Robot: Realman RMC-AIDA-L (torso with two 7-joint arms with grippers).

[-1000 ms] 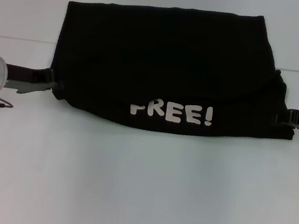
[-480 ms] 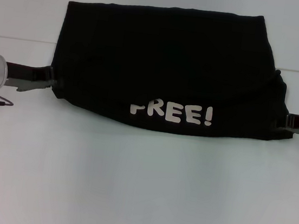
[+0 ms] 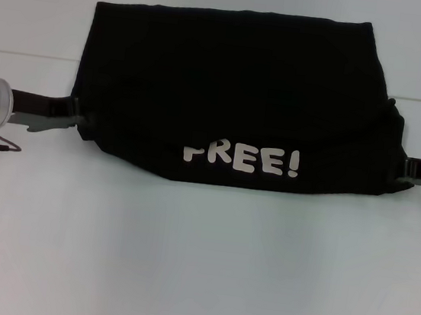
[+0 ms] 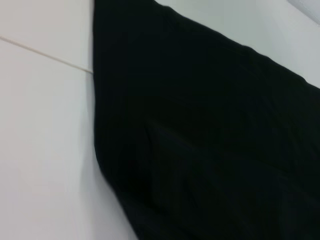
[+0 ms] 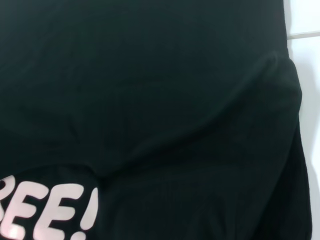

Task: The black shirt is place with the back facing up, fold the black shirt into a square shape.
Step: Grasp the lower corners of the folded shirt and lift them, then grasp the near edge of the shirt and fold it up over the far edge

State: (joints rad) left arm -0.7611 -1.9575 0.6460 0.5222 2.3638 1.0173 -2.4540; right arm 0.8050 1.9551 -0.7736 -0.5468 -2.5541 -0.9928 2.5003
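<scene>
The black shirt (image 3: 235, 84) lies on the white table, folded over on itself, and its near flap shows the white letters "FREE!" (image 3: 241, 159). My left gripper (image 3: 77, 118) sits low at the shirt's left edge, closed on the cloth. At the shirt's right edge is my right gripper (image 3: 413, 168), closing on the fabric. The left wrist view shows only the shirt (image 4: 200, 140) and bare table. Most of the right wrist view is filled by the shirt (image 5: 150, 100) and the end of the lettering (image 5: 50, 210).
The white table (image 3: 197, 263) stretches wide in front of the shirt. A thin seam line (image 3: 31, 55) crosses the table behind both arms. A thin cable (image 3: 0, 147) hangs off the left wrist near the table's left side.
My right gripper has nearly closed on the shirt's edge. The shirt's near right corner has been drawn up toward that gripper. The left gripper has barely shifted.
</scene>
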